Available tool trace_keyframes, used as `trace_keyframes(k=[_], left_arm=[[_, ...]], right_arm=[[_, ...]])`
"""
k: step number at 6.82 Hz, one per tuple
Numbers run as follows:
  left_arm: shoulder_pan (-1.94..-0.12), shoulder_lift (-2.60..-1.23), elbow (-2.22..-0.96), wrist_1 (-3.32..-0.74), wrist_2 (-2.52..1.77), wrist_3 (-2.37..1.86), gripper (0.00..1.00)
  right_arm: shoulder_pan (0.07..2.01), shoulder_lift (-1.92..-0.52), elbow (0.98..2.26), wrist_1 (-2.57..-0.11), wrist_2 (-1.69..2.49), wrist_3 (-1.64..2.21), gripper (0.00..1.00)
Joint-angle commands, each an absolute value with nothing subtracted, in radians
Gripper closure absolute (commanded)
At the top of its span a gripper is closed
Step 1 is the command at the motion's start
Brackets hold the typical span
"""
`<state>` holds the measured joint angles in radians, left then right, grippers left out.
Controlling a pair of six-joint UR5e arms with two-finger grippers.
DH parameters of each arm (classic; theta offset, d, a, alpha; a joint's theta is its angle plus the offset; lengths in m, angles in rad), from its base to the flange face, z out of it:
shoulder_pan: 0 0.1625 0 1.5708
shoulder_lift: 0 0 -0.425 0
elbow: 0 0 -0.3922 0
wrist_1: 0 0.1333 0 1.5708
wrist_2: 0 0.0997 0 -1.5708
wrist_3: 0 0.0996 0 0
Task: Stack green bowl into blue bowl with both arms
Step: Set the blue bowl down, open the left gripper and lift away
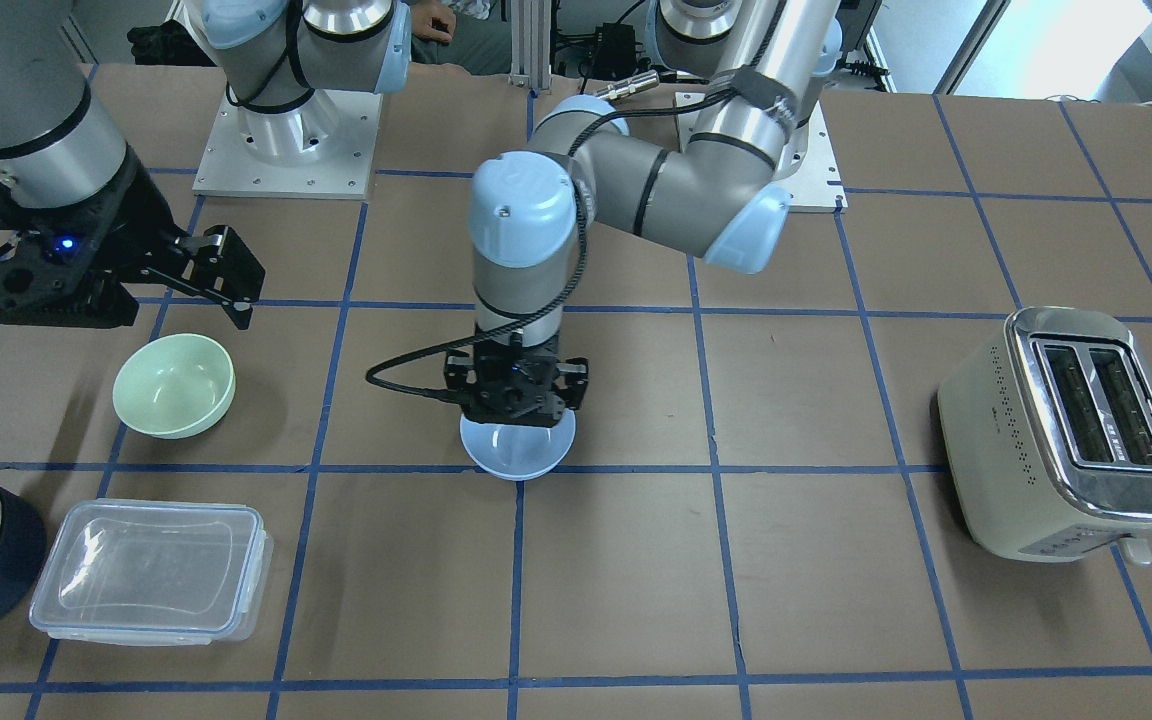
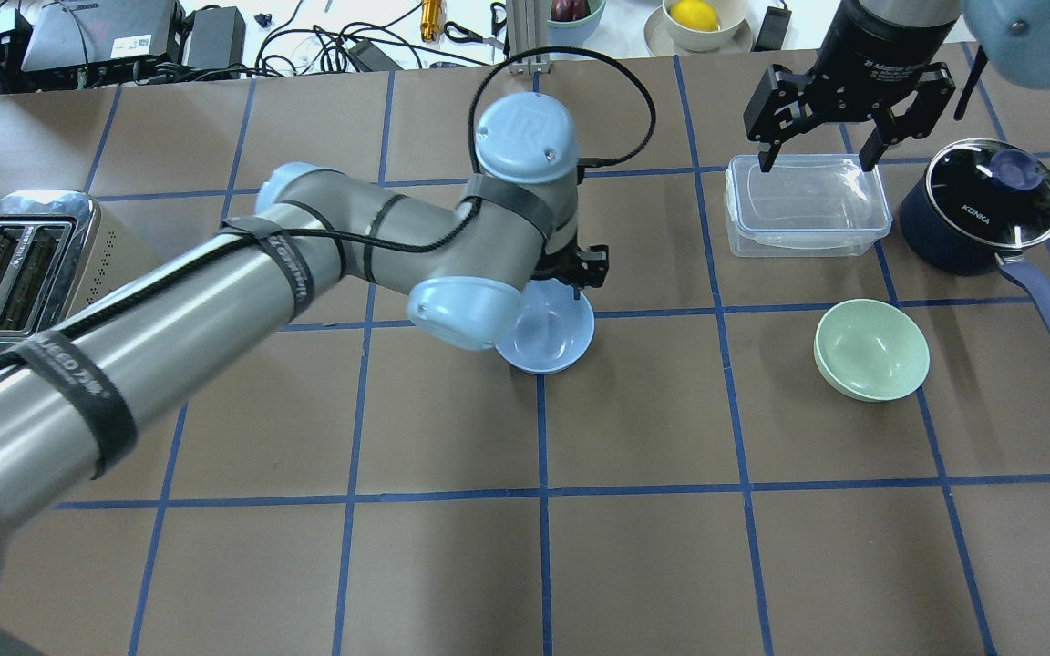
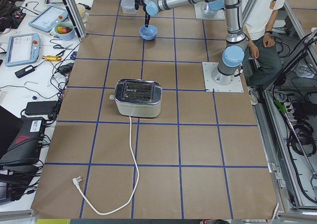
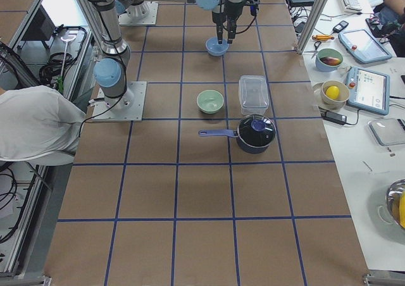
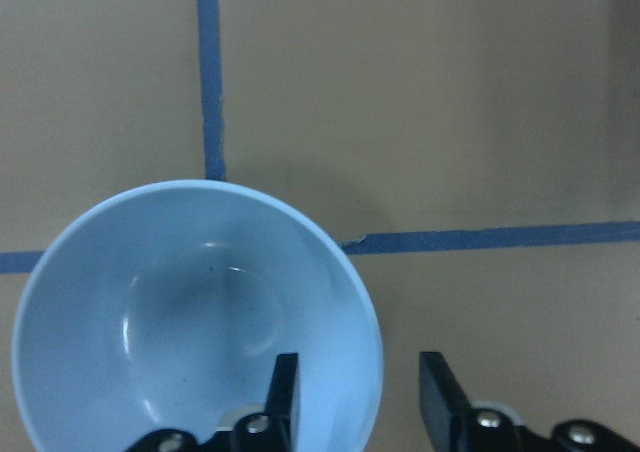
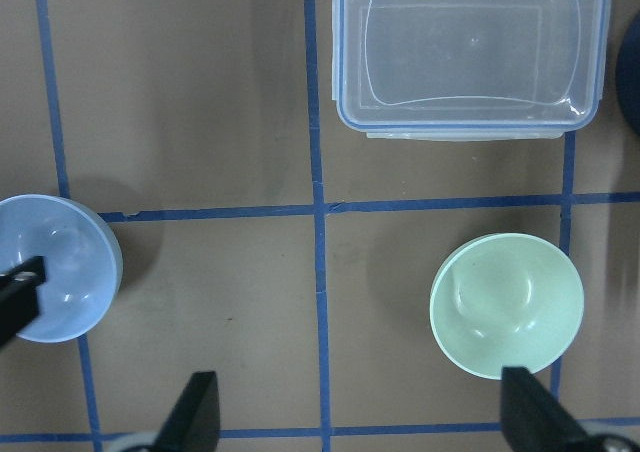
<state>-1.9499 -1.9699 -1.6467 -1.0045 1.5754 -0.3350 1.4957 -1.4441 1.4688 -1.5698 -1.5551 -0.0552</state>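
Currently the green bowl [image 2: 871, 349] is seen upright on the table [image 2: 634, 547], near a plastic box [image 2: 803, 239] and a saucepan [image 2: 981, 214]. It is well apart from the blue bowl [image 2: 557, 337], which sits mid-table. The left gripper is above the blue bowl, with its fingers clear of the rim, jaws apart, nothing clamped. The right gripper [image 2: 817, 164] is held up on the green bowl's side, spread wide, empty. Judged step: left gripper withdrawing after releasing the blue bowl.
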Motion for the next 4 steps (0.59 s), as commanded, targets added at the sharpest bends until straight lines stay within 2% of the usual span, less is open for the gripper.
trace_keyframes(k=[1,3,4], left_arm=[[-1.753,-1.822,-1.615,-1.228,1.566,-0.136,0.00],[-1.585,-1.682,-1.578,-1.425,1.537,0.099,0.00],[-1.572,-1.624,-1.578,-1.463,1.548,0.127,0.00]], right_arm=[[1.401,-1.431,1.576,-1.600,-1.560,-0.219,0.00],[1.274,-1.431,1.749,-1.759,-1.559,-0.340,0.00],[1.225,-1.431,1.837,-1.837,-1.565,-0.385,0.00]])
